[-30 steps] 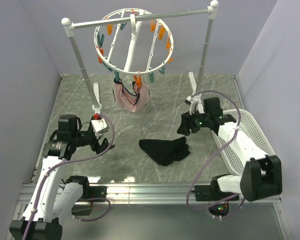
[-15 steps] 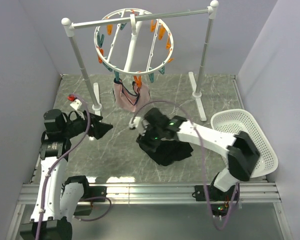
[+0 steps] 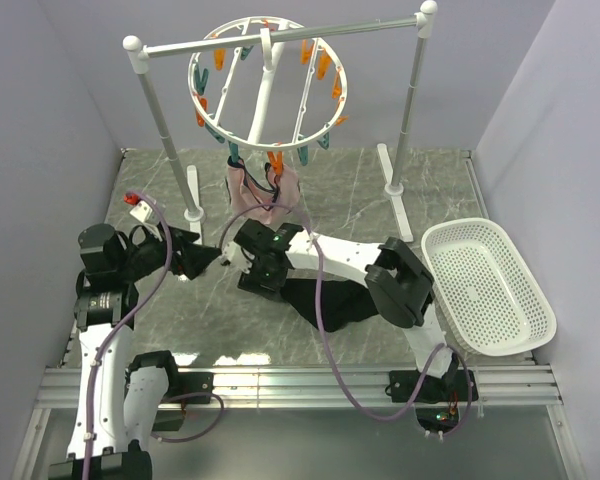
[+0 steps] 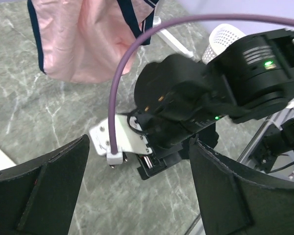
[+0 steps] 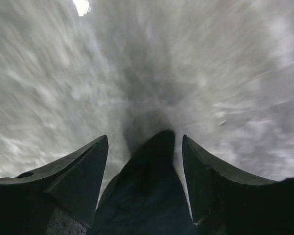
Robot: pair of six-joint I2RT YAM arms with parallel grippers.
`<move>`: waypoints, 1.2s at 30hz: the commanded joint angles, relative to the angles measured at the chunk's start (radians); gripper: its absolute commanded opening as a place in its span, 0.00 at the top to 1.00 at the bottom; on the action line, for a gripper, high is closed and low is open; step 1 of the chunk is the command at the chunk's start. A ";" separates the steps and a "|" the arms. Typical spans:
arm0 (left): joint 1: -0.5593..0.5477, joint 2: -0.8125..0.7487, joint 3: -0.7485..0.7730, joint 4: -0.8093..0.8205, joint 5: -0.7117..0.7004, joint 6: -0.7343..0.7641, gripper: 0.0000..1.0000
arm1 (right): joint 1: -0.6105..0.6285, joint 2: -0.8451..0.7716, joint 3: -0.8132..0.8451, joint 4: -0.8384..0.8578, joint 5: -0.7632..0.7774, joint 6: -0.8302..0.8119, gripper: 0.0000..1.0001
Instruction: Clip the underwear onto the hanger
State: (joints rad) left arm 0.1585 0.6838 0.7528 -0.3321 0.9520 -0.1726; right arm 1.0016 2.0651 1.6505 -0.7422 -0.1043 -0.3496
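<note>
Far left, close to side wall: left arm folded elbow-up, left gripper (image 3: 208, 260) aimed right toward table centre, fingers (image 4: 44, 186) spread wide, nothing between them. Just ahead, filling that wrist view: black wrist of right arm, near but apart, little room between the two.

Left of centre: right arm reaching long from its base at front right across table (image 3: 380, 195). Right gripper (image 3: 265, 288) pointed down at left edge of underwear (image 3: 330, 300). Fingers (image 5: 73, 171) apart, dark cloth rising between them with a gap either side. Wrist view blurred.

Underwear crumpled flat on table, mid-front, well apart from hanger (image 3: 263, 100).

Behind: pink garment (image 3: 263, 195) clipped under hanger, hanger hooked on rail stand (image 3: 280, 36) at back. Bare table right of underwear.

Far right by wall: white basket (image 3: 485, 285).
</note>
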 commanded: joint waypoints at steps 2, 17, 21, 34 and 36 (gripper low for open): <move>0.006 -0.021 0.048 -0.022 -0.025 0.036 0.12 | -0.003 0.027 0.037 -0.170 0.002 -0.028 0.31; 0.004 -0.018 0.039 0.027 -0.006 -0.010 0.13 | -0.035 -0.190 0.060 -0.207 -0.073 -0.038 1.00; 0.006 -0.053 -0.021 0.151 0.028 -0.131 0.12 | -0.098 -0.423 0.003 -0.094 -0.245 -0.028 1.00; -0.037 -0.097 -0.222 0.418 0.142 -0.040 0.06 | -0.311 -0.915 -0.406 0.518 -0.715 0.109 1.00; -0.045 -0.073 -0.216 0.398 0.189 0.005 0.06 | -0.314 -0.927 -0.412 0.514 -0.730 0.083 1.00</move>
State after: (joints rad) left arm 0.1265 0.5873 0.5201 0.0334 1.0595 -0.2935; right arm 0.7059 1.1351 1.2598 -0.3462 -0.7231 -0.2771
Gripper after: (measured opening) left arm 0.941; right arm 0.039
